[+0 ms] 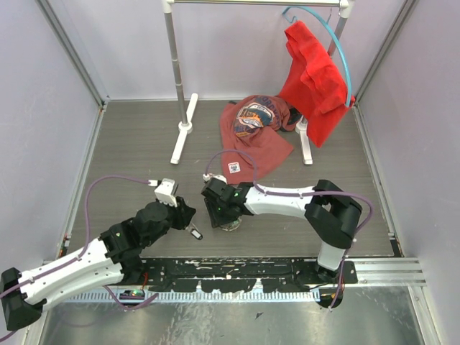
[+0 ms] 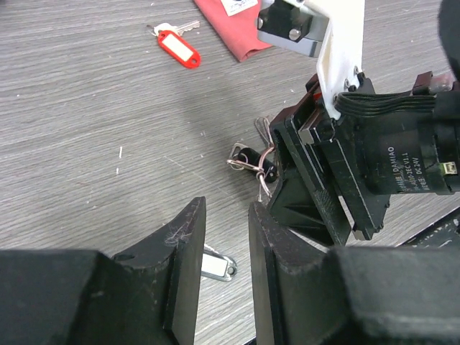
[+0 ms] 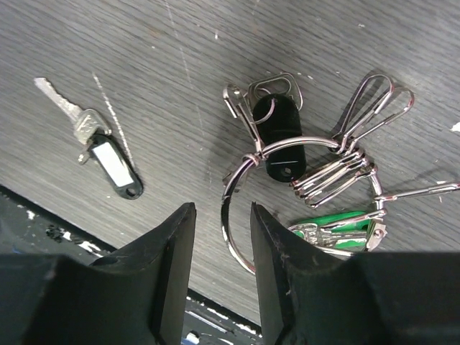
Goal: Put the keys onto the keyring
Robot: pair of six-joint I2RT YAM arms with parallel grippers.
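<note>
The keyring [image 3: 224, 217] is a thin silver ring lying on the grey table with a green tag [image 3: 338, 221], a black-headed key [image 3: 279, 136] and several wire clips on it. My right gripper [image 3: 221, 208] is open and low over it, its fingers on either side of the ring's left arc. A loose key with a black-and-white tag [image 3: 108, 159] lies to the left. It also shows in the left wrist view [image 2: 215, 264], on the table between the fingers of my open left gripper [image 2: 225, 208]. In the top view the left gripper [image 1: 188, 215] is beside the right gripper [image 1: 223, 214].
A key with a red tag [image 2: 178, 47] lies farther out on the table. A red shirt [image 1: 251, 140] lies behind the grippers, and another [image 1: 316, 79] hangs on a white clothes rack [image 1: 183, 108]. A black strip [image 1: 237, 269] runs along the near edge.
</note>
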